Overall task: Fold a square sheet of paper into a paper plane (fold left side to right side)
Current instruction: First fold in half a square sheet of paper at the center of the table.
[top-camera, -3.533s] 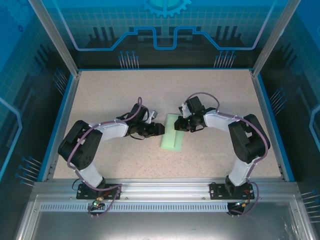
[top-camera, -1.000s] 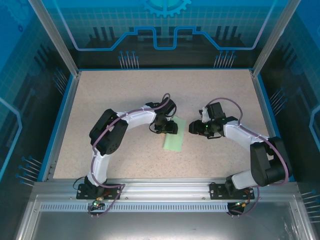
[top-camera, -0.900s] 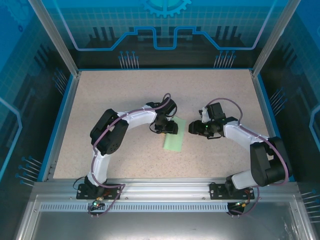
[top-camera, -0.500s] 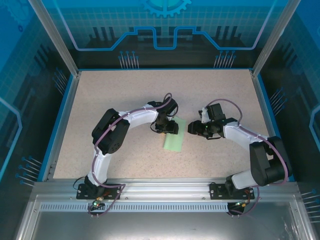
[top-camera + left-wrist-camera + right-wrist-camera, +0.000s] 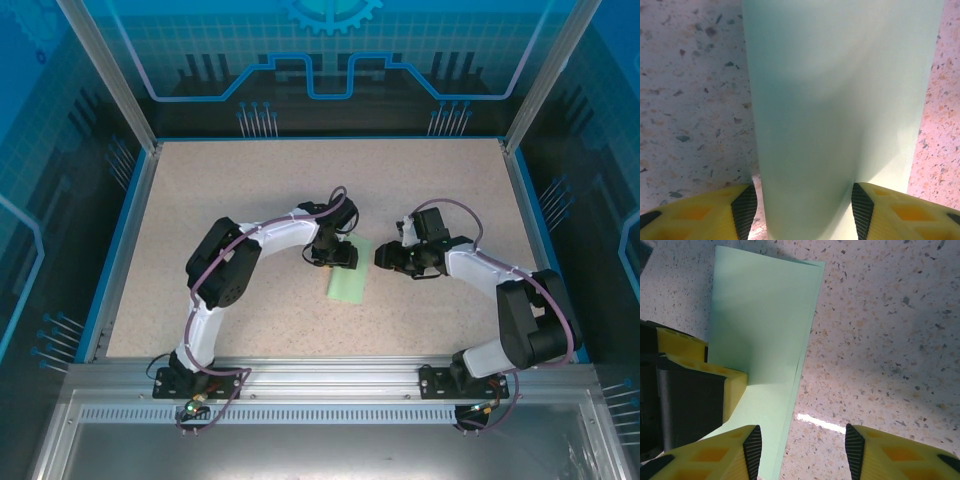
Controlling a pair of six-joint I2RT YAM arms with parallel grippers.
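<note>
speckled table (image 5: pixel 200 200) | paper sheet (image 5: pixel 347 284) folded, flat | left tool (image 5: pixel 337 257) part-open astride its left edge | right tool (image 5: pixel 803 435) part-open, empty

A pale mint-green sheet of paper (image 5: pixel 765 315), folded to a narrow rectangle with its layered edges on the right, lies flat on the speckled table (image 5: pixel 890 340). The yellow-fingered left gripper (image 5: pixel 710 367) sits at the sheet's left side. The right gripper (image 5: pixel 804 452) stands just off the sheet's right side with jaws apart, both black pads over bare tabletop.
</note>
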